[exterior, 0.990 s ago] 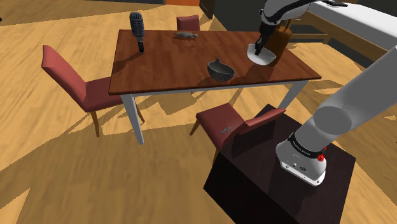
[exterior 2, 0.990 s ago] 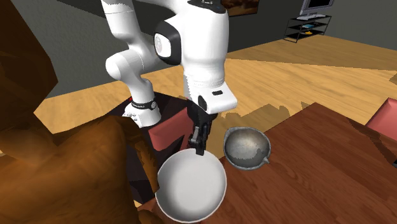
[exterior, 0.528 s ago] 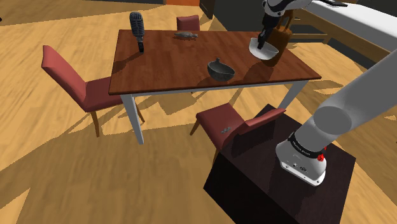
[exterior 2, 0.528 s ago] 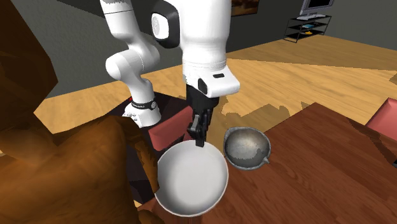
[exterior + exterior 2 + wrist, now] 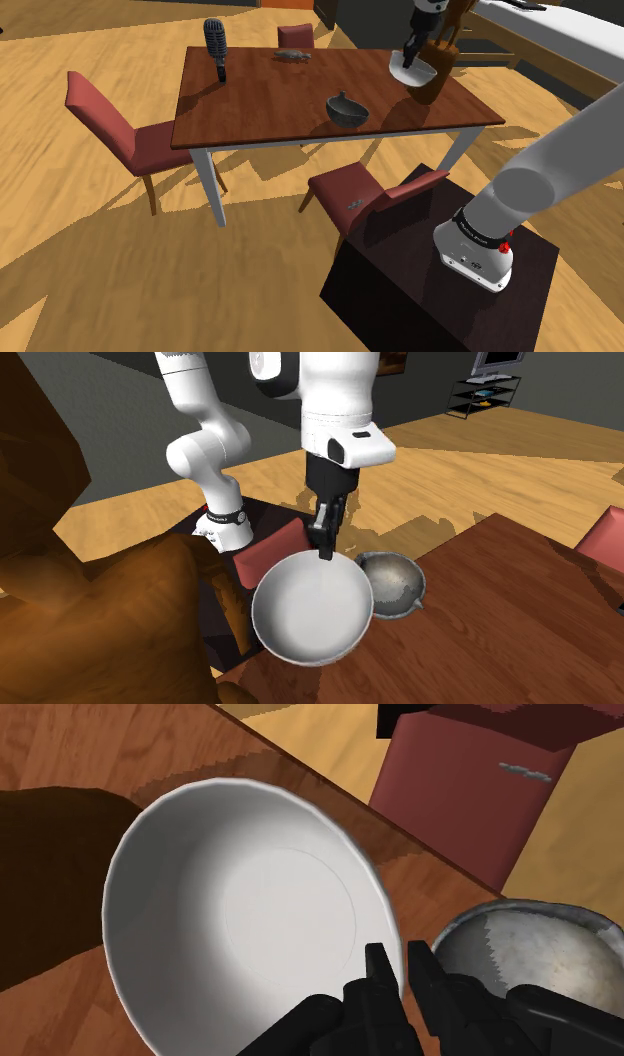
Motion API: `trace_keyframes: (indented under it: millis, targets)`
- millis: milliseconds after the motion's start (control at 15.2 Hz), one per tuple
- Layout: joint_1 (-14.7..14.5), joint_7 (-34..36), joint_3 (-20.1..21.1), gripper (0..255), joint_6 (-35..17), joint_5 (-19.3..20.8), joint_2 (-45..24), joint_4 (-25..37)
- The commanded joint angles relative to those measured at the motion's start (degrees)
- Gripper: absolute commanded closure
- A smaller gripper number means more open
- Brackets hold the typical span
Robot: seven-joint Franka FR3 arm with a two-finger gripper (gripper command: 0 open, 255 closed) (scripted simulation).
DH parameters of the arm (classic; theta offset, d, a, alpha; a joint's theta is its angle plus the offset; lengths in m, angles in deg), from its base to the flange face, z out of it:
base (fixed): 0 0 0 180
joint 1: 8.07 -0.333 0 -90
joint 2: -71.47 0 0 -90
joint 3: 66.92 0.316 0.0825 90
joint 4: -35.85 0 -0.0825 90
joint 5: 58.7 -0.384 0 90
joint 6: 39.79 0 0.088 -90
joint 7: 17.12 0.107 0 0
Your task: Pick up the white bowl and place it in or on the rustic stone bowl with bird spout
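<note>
My gripper: clamped on the rim of the white bowl, one black finger inside the wall and the other outside it

White bowl: it hangs from my fingers clear of the table, tipped so that its plain white inside faces the second exterior view; in the shoulder view it sits up by the table's far right corner, in front of a brown block

Grey stone bowl: upright on the table just beside my fingers, on the outer side of the white bowl's rim, its inside mottled pale and dark; in the second exterior view the white bowl's rim covers part of its near edge

Gap between the bowls: in the shoulder view the white bowl is up and to the right of the stone bowl, with bare dark red-brown tabletop between them

Table: dark wooden top on white legs, standing on a light wooden floor

Other things on the table: a black microphone upright at the far left corner in the shoulder view, and a small grey object lying near the far edge

Chairs: one red chair at the shoulder view's left, another red chair between the table and my dark stand
</note>
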Motion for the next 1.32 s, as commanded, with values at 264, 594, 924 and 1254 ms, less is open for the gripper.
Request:
trace_keyframes:
  millis: [264,594,924,1254]
  targets:
    - [-3.52,7.98,5.02,255,2.81,-0.62,-0.20,2.07]
    - [-6.48,14.37,9.07,255,5.42,-1.35,-1.83,5.54]
    - [-9.41,20.52,12.80,255,8.24,-1.92,-4.85,10.66]
    - [-10.91,23.77,14.57,255,8.33,-2.02,-7.06,12.60]
